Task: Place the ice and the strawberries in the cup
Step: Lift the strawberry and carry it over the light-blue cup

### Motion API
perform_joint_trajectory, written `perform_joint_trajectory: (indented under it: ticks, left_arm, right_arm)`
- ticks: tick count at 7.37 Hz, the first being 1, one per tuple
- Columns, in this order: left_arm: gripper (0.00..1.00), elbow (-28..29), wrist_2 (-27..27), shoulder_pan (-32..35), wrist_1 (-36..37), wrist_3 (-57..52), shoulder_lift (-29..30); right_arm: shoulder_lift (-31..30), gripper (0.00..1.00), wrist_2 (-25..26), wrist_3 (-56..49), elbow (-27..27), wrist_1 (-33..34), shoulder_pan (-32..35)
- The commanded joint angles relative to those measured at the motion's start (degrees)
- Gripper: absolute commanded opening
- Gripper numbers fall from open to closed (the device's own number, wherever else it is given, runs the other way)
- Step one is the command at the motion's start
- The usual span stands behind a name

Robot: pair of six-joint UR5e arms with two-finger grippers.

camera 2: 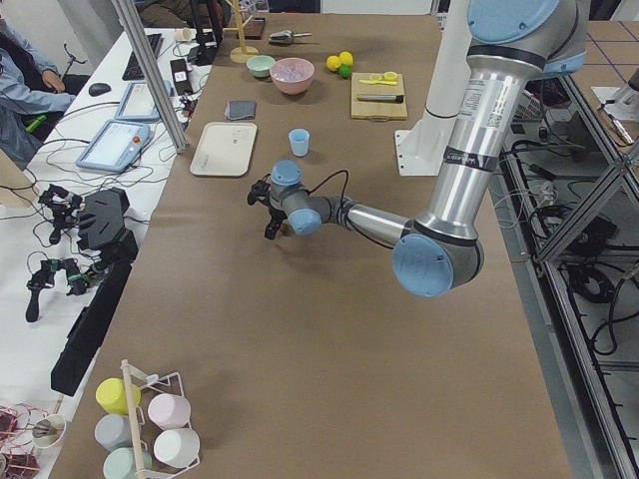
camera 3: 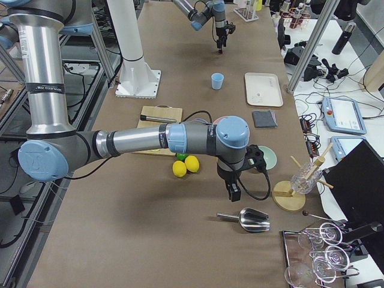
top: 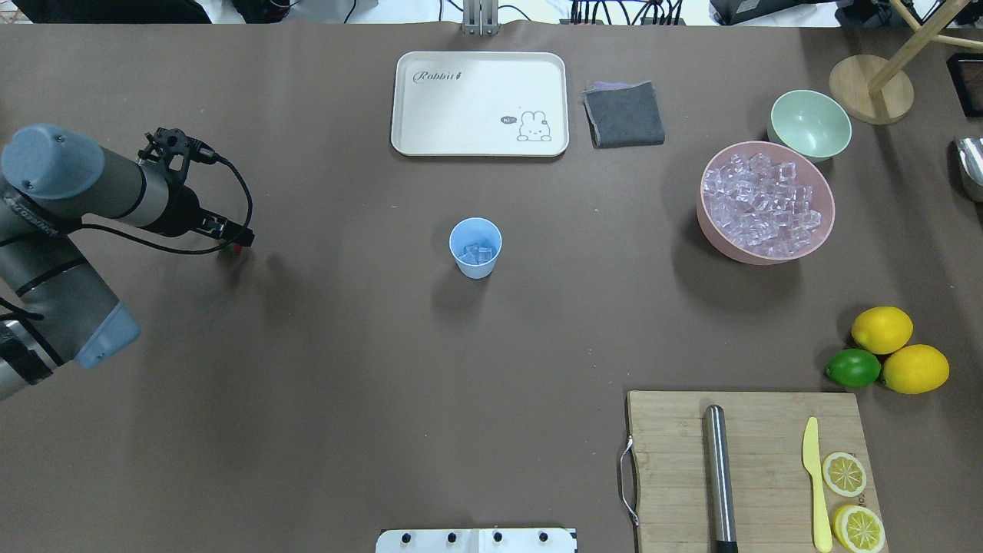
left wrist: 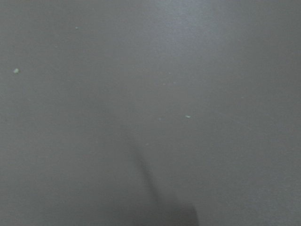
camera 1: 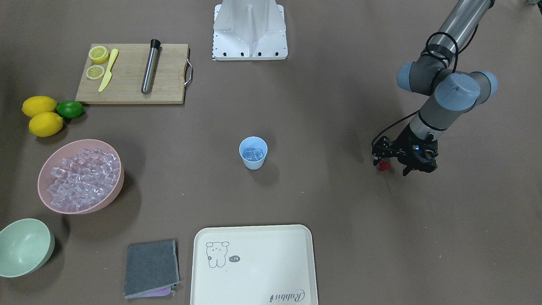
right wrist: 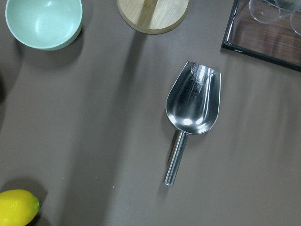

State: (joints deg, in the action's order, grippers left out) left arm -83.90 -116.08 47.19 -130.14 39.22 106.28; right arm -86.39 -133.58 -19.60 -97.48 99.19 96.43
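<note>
Several ice cubes (camera 1: 253,153) sit in your light blue cup (camera 1: 254,164) mid-table, left gripper (camera 1: 391,167) well apart from it, low, jaws spread, tiny red strawberry (camera 1: 383,165) beside one fingertip, right gripper (camera 3: 233,193) above a metal scoop (right wrist: 194,103), its jaws' state you cannot tell.

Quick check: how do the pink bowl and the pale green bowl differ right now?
The pink bowl is wider than the pale green bowl. The pink bowl is heaped with ice cubes; the pale green bowl is empty. The pink bowl sits nearer the cup than the pale green bowl does. Both are round, handleless and on the robot's right.
</note>
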Motion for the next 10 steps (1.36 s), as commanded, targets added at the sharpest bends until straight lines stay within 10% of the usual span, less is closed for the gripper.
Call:
perform_joint_trajectory:
  ticks: [1,6,10]
  left_arm:
    - [0.91,0.4,0.0,-1.2,0.1,0.2,0.1]
    - [0.14,-0.1,-0.2,-1.4,0.5,2.4,0.5]
    - [0.0,-3.2,-1.5,-0.3,8.1,9.2,4.2]
  right_arm:
    - [0.0,0.99,0.1,0.1,0.2,0.0,0.0]
    - [0.1,0.99,0.1,0.3,0.7,-0.1,-0.7]
    - [-0.1,0.99,-0.1,0.2,0.5,-0.1,-0.7]
